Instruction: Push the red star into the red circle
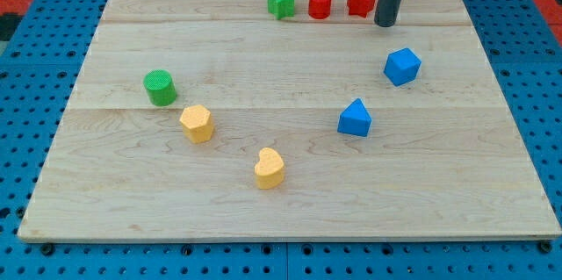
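The red star sits near the top edge of the wooden board, right of centre. The red circle stands just to its left with a small gap between them. My tip is down on the board immediately to the right of the red star, close to touching it. The rod rises out of the view's top.
A green star sits left of the red circle. A green circle is at the left. A yellow hexagon and a yellow heart lie lower centre. A blue cube and a blue triangle are on the right.
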Robot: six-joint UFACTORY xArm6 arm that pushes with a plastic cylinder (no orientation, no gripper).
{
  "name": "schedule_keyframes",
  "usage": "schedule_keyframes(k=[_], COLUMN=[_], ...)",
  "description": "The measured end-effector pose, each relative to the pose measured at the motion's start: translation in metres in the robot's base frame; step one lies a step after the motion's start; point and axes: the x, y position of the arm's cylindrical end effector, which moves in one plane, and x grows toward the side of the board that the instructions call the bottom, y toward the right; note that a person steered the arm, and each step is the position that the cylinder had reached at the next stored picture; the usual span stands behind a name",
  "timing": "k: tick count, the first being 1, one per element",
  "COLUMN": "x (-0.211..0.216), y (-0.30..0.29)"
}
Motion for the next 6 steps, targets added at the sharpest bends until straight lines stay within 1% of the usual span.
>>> schedule_keyframes(k=[1,2,3,4,5,6], x=[0.003,-0.015,-0.051,-0.052,-0.052,-0.052], y=[0.073,0.125,0.08,0.006,-0.055,-0.084])
